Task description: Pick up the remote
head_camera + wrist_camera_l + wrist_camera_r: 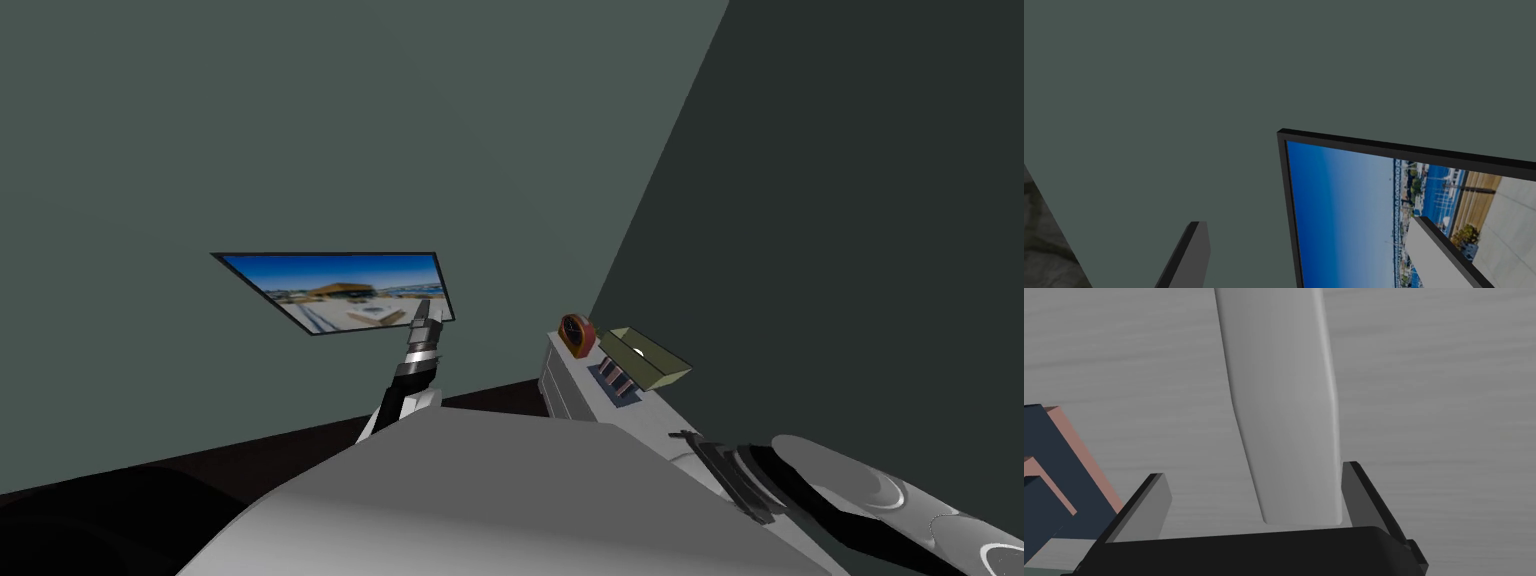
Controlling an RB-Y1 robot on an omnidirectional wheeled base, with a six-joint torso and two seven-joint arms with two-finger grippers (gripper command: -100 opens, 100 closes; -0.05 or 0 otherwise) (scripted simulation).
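Observation:
The remote [1284, 403] is a long, plain grey bar lying flat on a pale grey surface [1434, 413]. My right gripper [1251, 470] is open and straddles the remote's near end. One finger [1356, 488] stands right against the remote's side, while the other finger [1149, 503] is well clear of it. In the head view, my right forearm reaches in from the lower right and the right gripper [688, 438] sits low over the grey dresser [565, 385]. My left gripper [425, 318] is raised and open in front of a framed picture on the wall.
On the dresser top stand a small round clock [577, 333], an open olive box [648, 357] and a row of books [615, 380]. Dark blue and pink books [1054, 463] lie close beside the right gripper's outer finger. The dresser stands in a corner of grey-green walls.

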